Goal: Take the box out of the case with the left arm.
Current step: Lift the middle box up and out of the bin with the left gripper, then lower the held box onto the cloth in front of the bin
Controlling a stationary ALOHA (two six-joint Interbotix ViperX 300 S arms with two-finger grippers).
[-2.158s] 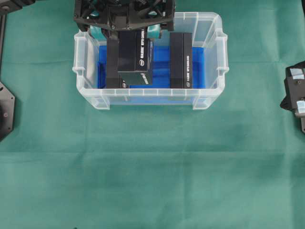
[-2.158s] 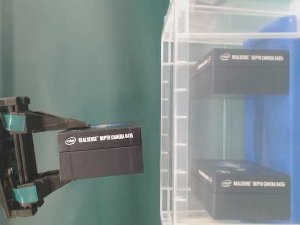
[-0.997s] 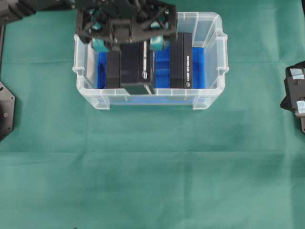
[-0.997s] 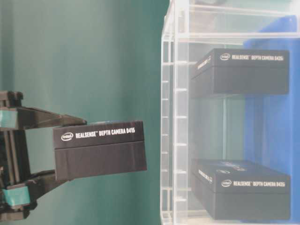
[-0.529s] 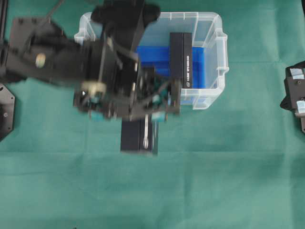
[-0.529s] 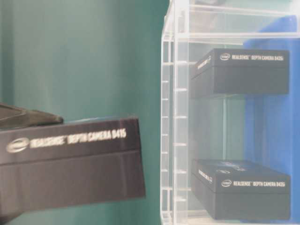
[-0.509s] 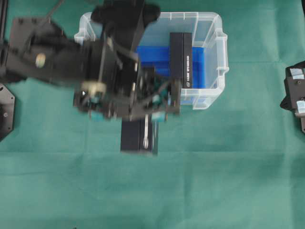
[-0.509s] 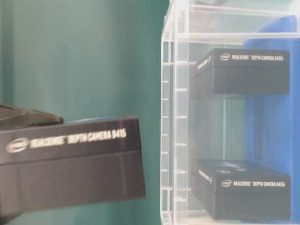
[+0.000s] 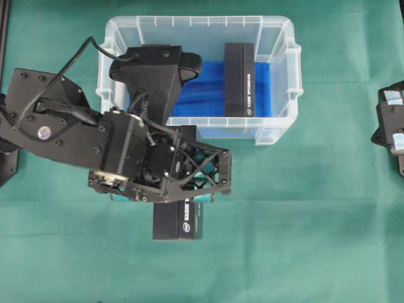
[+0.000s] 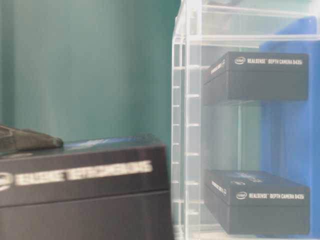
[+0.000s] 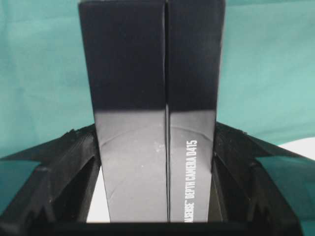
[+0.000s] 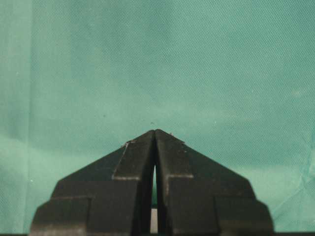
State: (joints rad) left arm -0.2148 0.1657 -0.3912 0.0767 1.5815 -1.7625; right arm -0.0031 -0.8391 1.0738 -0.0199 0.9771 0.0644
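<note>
My left gripper is shut on a black box marked "DEPTH CAMERA D415". The box is outside the case, over the green cloth just in front of its near wall. In the left wrist view the box fills the gap between both black fingers. At table level the held box is large and blurred, left of the case wall. I cannot tell whether it touches the cloth. My right gripper is shut on nothing over bare cloth.
Two more black boxes stay in the case on its blue sheet, one at the right and one hidden under my left arm from above. The right arm is parked at the right edge.
The left gripper has carried the box out over the case's near wall and further toward the front of the table, closer to the table-level camera. The right arm has not moved.
</note>
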